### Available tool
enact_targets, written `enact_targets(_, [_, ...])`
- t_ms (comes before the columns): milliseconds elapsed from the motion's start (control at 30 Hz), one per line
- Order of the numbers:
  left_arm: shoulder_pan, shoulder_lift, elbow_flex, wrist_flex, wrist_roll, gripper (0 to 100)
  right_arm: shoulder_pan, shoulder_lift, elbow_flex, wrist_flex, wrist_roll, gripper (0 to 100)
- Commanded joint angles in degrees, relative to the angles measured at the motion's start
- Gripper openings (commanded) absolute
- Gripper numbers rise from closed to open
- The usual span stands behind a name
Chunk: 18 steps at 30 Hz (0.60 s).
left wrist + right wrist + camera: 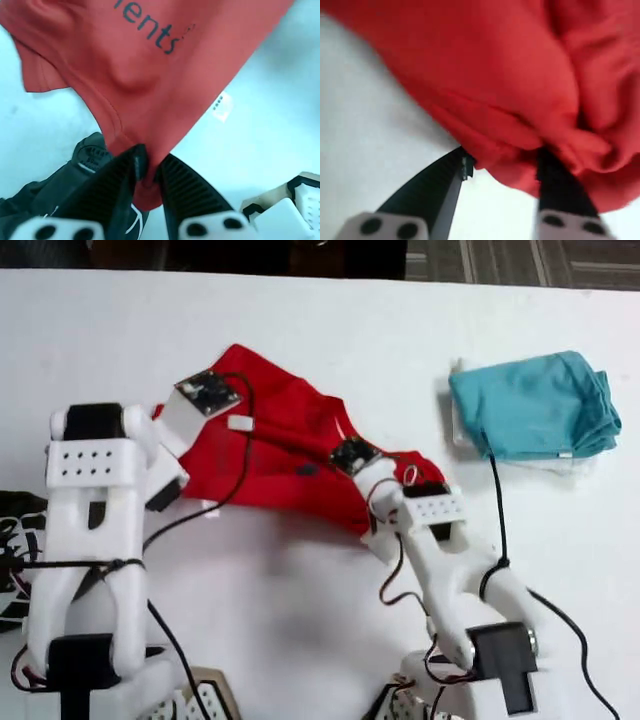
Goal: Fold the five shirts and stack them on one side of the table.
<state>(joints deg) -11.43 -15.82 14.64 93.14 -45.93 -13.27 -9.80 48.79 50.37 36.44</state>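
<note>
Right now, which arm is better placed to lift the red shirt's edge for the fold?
Probably left. The left gripper is shut on a single flat corner of the red shirt. The right gripper sits at a bunched wad, likely to drag creases along.

Dark blue lowercase lettering (pixel 150 27) runs across the red shirt (pixel 125 85), its start cut off at the frame edge. A small white tag (pixel 221 106) on the counter (pixel 280 90) carries tiny dark marks, too small to read. A label (pixel 92 156) on a black garment (pixel 45 195) bears illegible white print.
</note>
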Motion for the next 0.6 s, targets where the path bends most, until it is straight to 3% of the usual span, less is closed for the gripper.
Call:
enact_targets(0, [-0.4,-2.5,-3.0,1.1,0.5,3,-0.4,-0.7,-5.4,3.5,-1.8,5.3])
enact_targets(67, [-0.4,-2.3,-3.0,1.1,0.5,3,-0.4,-3.6,-7.6,6.8,-3.4,1.0])
enact_targets(233, [-0.4,-2.6,-3.8,1.3,0.6,3,-0.4,-18.0,-9.1,15.4,-3.6,1.9])
enact_targets(433, [-0.1,-2.6,-9.2,7.7,0.6,3,-0.7,-38.7,-8.9,26.5,-3.6,1.9])
enact_targets(567, [-0.1,-2.4,-9.5,8.1,0.6,3,-0.9,-43.2,-3.0,28.0,-3.3,1.9])
